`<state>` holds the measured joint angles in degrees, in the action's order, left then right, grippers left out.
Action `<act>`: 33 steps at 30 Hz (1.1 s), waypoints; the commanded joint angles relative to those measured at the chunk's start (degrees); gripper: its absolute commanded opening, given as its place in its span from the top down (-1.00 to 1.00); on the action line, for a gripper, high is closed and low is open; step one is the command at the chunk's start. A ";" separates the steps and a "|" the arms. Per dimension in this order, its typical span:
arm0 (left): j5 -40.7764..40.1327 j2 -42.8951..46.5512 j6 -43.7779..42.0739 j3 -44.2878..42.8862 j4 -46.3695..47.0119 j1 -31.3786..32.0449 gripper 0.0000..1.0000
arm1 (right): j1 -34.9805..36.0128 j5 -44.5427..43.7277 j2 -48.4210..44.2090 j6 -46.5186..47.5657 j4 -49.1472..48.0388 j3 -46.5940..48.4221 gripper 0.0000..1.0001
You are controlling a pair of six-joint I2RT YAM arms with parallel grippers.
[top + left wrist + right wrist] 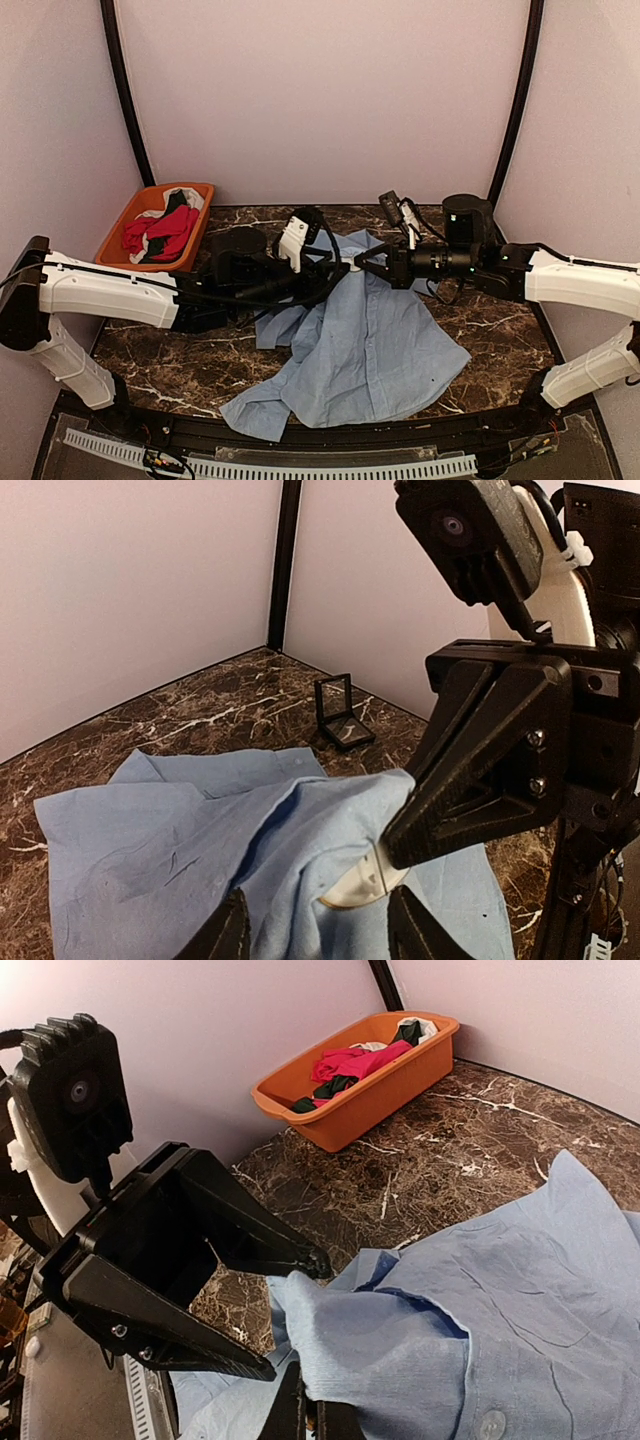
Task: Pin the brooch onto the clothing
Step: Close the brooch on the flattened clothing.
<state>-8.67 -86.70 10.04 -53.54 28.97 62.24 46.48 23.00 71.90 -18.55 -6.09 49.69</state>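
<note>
The clothing, a light blue shirt [370, 340], lies spread on the marble table, with one fold lifted at its upper middle. My right gripper [312, 1415] is shut on that fold [400, 1350]; in the left wrist view its black tips [400, 840] rest against the brooch. The brooch [360, 888] is a pale round disc with a gold rim and a thin pin wire, tucked under the raised cloth [300, 830]. My left gripper [320, 930] stands open, its fingers [300, 1255] either side of the fold and brooch. The two grippers meet tip to tip: left gripper [338, 265], right gripper [366, 260].
An orange basket [125, 235] holding red, black and white garments stands at the back left, also in the right wrist view [380, 1100]. A small open black case [340, 715] sits on the table behind the shirt. Pale walls close in on three sides.
</note>
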 commanded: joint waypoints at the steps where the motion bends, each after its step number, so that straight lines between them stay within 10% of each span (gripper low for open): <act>1: -1.28 -0.15 -1.50 -1.47 -1.43 -0.16 0.05 | 0.44 0.46 -0.89 -0.40 -1.74 1.37 1.00; 26: -0.54 -0.14 -1.11 -1.30 0.05 -0.16 0.00 | 0.89 -0.79 -0.39 0.31 -0.77 1.46 1.00; 33: -0.88 -1.18 -1.73 -2.00 -0.21 -0.32 0.28 | 0.97 -0.51 -0.53 0.43 -0.67 1.55 1.00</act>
<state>-9.08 -87.26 9.17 -54.08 28.62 62.24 46.89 22.65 71.90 -18.50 -5.91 49.71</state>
